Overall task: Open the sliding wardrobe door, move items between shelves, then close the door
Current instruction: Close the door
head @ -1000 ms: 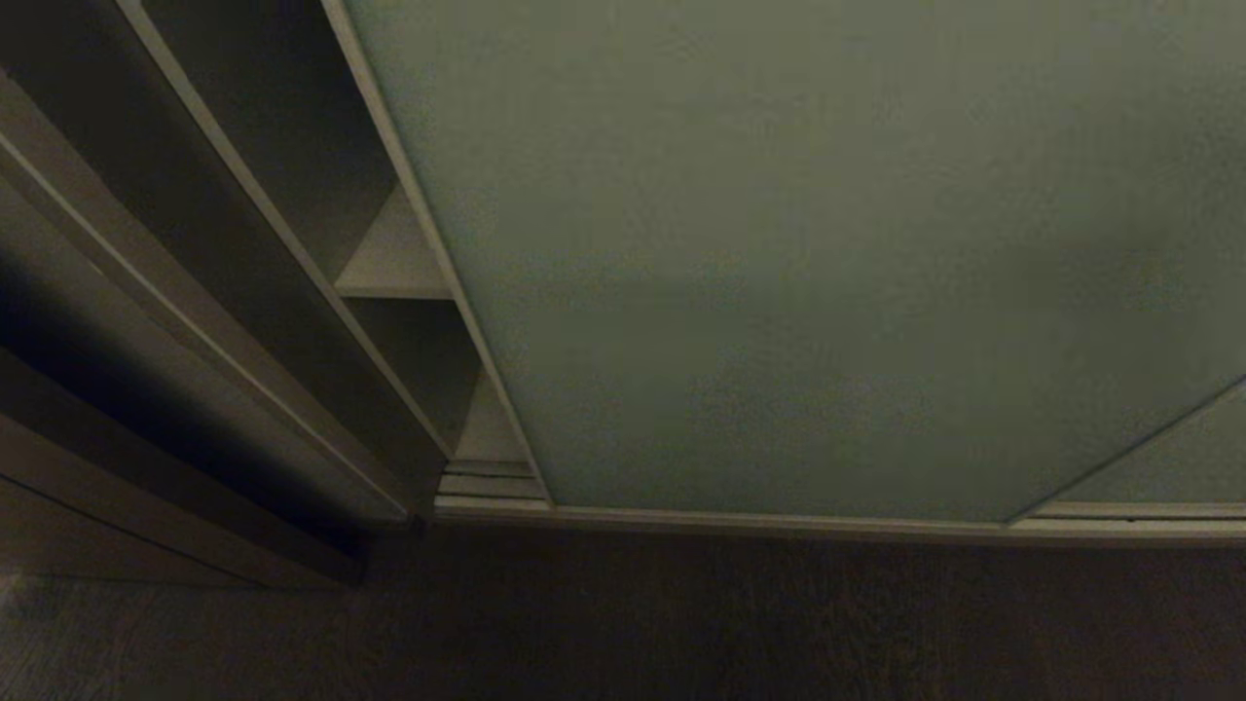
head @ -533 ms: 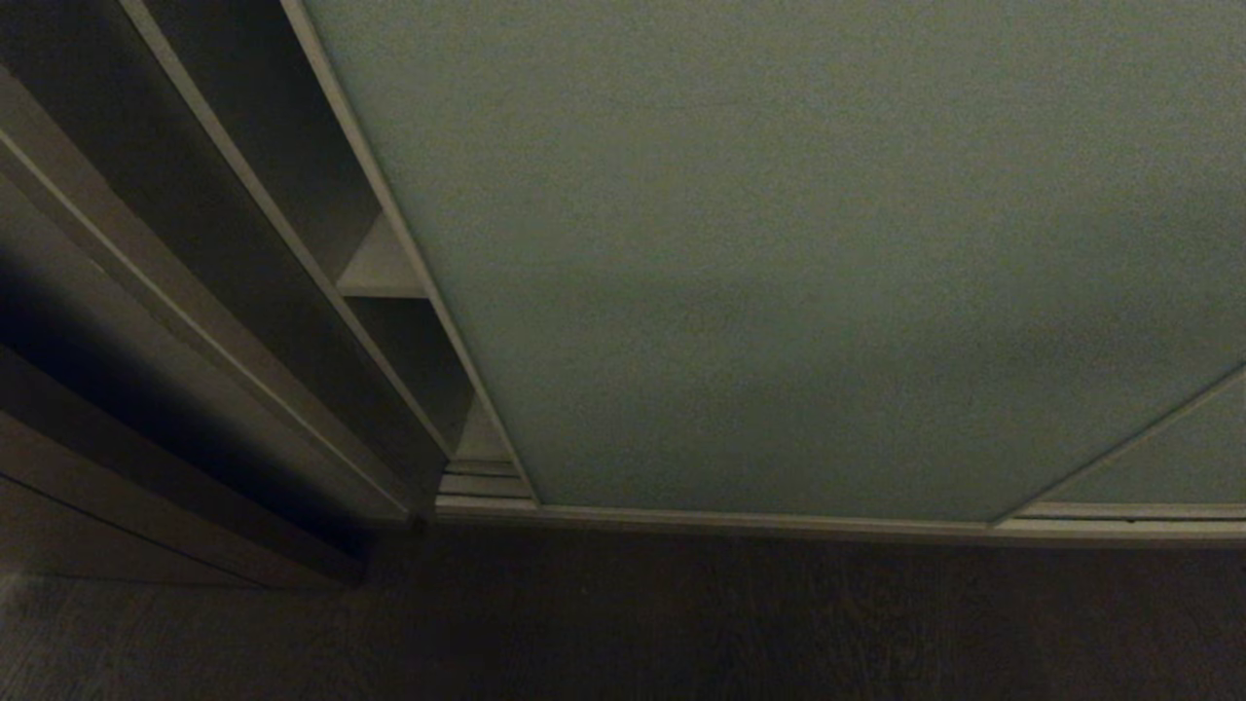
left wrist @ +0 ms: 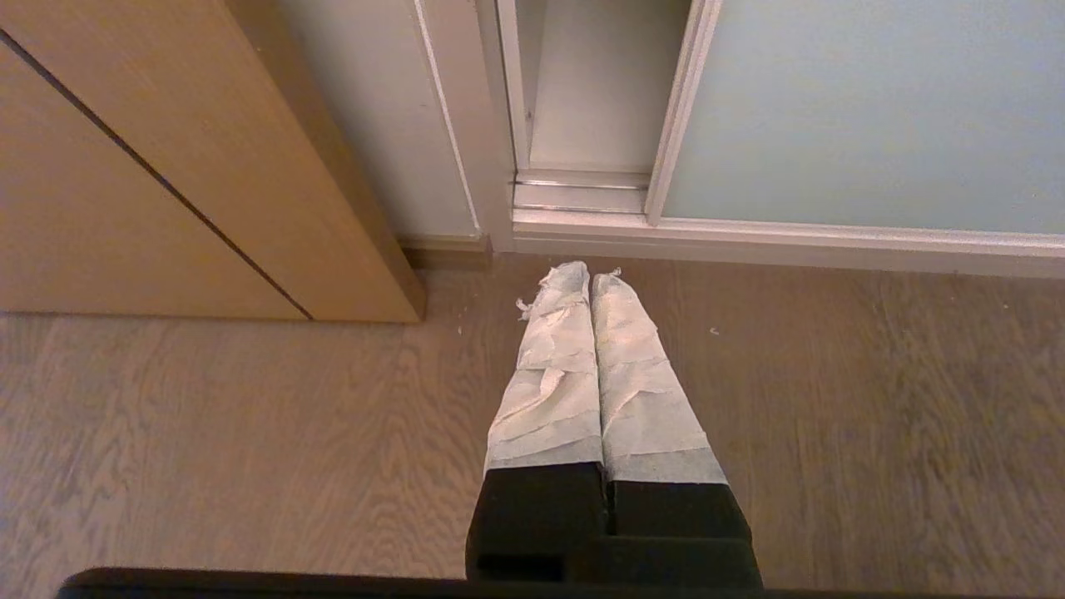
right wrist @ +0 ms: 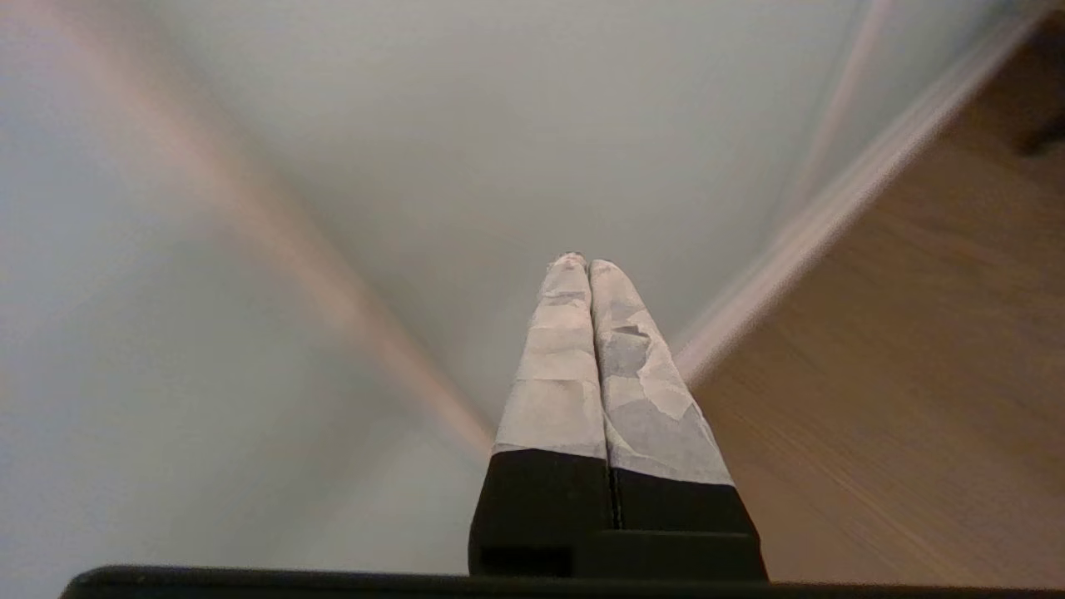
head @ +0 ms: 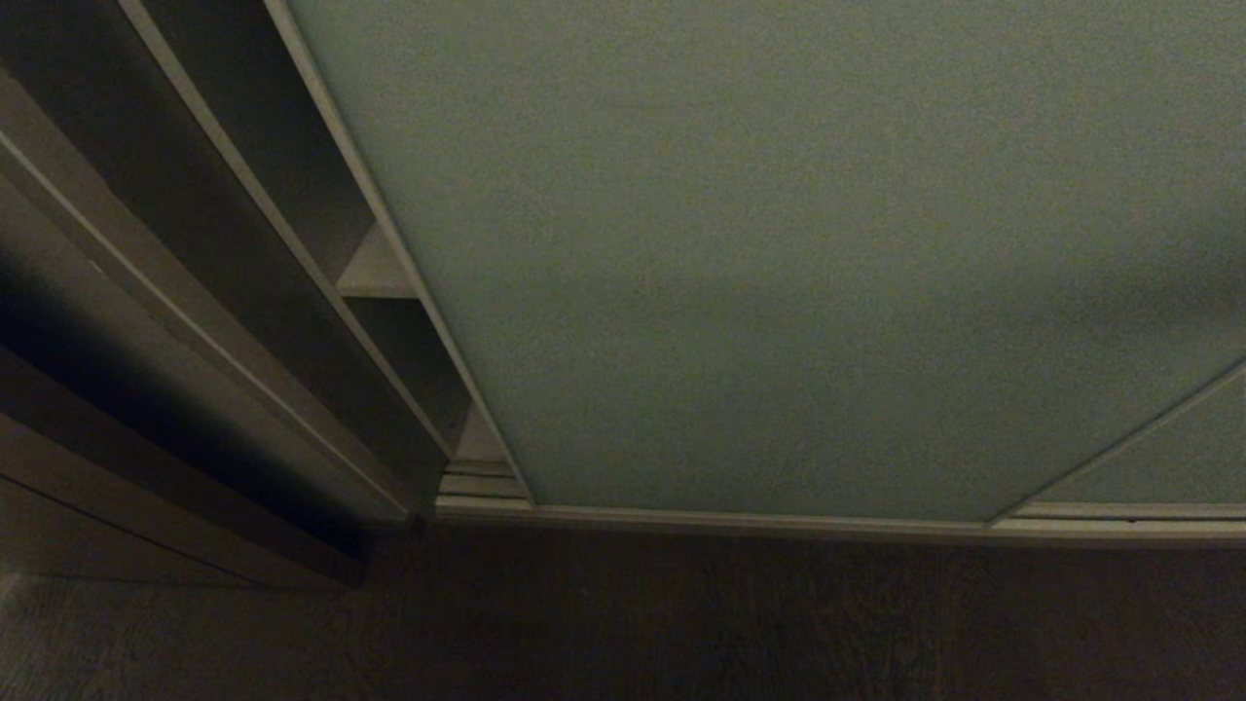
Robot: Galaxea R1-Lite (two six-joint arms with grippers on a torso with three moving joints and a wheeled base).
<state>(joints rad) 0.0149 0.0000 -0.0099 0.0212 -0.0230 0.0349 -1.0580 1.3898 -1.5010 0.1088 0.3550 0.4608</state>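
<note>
Grey-green sliding wardrobe door, narrowly ajar

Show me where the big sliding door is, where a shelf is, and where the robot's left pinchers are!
sliding wardrobe door (head: 779,273): head view, middle of its panel.
shelf (head: 375,273): head view, board in the gap.
left gripper (left wrist: 589,279): left wrist view, closed fingertips above floor.

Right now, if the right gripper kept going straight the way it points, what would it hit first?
Most likely the sliding door: the shut right gripper points straight at its pale panel, with nothing in between. The blurred view hides how near it is.
</note>
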